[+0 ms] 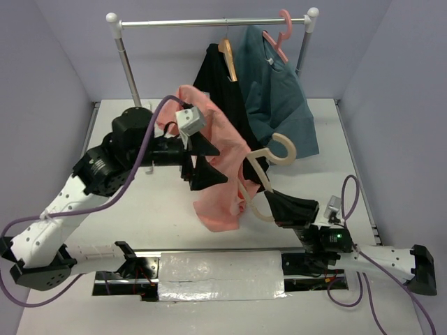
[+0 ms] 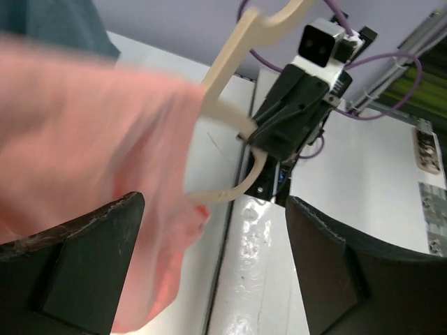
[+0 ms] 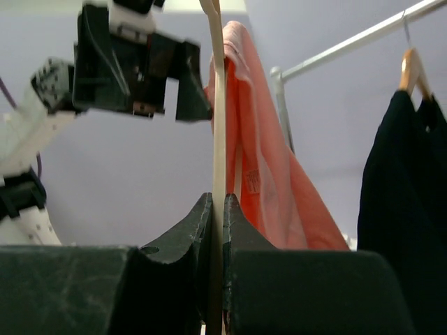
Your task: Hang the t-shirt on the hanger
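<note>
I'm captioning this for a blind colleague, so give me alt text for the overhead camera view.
The right gripper is clamped on a pale beige hanger, holding it up with a salmon t-shirt draped over it. The left gripper is open beside the shirt; behind, a black shirt and a teal shirt hang on a rack.

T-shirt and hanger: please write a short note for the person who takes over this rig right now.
Left gripper: open, holding nothing, its jaws close beside the t-shirt.
Right gripper: shut on the hanger, holding it up in the air.
T-shirt: draped over the hanger's far end and hanging down from it. One hanger arm goes into the cloth.
Done: the hanger carries the shirt.
Left: I cannot tell whether both hanger shoulders sit inside the shirt. Check this, and probably straighten the cloth.
</note>
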Controlling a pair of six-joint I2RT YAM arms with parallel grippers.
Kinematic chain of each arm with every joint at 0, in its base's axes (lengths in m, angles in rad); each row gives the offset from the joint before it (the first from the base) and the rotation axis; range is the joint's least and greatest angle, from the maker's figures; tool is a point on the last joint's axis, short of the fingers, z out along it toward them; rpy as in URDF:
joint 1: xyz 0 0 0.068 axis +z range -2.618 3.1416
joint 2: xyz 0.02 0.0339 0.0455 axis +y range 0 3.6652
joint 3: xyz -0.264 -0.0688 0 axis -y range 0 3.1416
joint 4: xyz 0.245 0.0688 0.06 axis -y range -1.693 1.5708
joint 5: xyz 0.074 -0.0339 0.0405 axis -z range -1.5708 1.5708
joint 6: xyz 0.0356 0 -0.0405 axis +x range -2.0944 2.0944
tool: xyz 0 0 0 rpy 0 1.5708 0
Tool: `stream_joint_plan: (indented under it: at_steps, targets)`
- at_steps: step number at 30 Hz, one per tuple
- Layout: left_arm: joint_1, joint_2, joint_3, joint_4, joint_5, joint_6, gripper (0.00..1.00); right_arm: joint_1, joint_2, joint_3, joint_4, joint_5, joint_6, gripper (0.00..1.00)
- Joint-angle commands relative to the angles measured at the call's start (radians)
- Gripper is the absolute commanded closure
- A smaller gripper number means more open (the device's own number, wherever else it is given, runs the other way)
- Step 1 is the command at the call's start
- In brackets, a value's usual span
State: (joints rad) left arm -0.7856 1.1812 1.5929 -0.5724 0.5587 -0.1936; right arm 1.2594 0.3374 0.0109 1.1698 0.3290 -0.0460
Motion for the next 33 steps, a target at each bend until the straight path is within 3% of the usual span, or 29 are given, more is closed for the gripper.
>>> stream_joint_plan:
  at_steps: [1,7,10,16,18,21,28,33]
  targets:
    - [-0.001,-0.104,0.073,-0.009,-0.126,0.006,0.01,-0.005,-0.057,-0.123,0.236,-0.021,-0.011,1.00]
    - [0.000,-0.106,0.142,-0.096,-0.249,0.080,0.08,-0.008,-0.067,-0.131,0.209,-0.011,-0.012,1.00]
    - [-0.001,-0.098,0.222,-0.197,-0.336,0.127,0.13,-0.008,-0.060,-0.121,0.116,0.013,-0.012,1.00]
    - [0.000,-0.106,0.286,-0.279,-0.684,0.276,0.13,-0.008,-0.020,-0.141,0.018,-0.050,-0.020,1.00]
    - [0.000,-0.075,0.352,-0.309,-0.729,0.327,0.13,-0.008,-0.012,-0.146,-0.005,-0.067,-0.023,1.00]
    - [-0.001,-0.005,0.444,-0.362,-0.679,0.379,0.12,-0.008,-0.003,-0.152,-0.018,-0.073,-0.026,1.00]
    - [-0.032,0.080,0.484,-0.404,-0.429,0.499,0.08,-0.008,0.038,-0.126,-0.058,-0.148,-0.012,1.00]
    - [-0.101,0.112,0.432,-0.465,-0.415,0.606,0.11,-0.008,0.069,-0.108,-0.078,-0.165,-0.009,1.00]
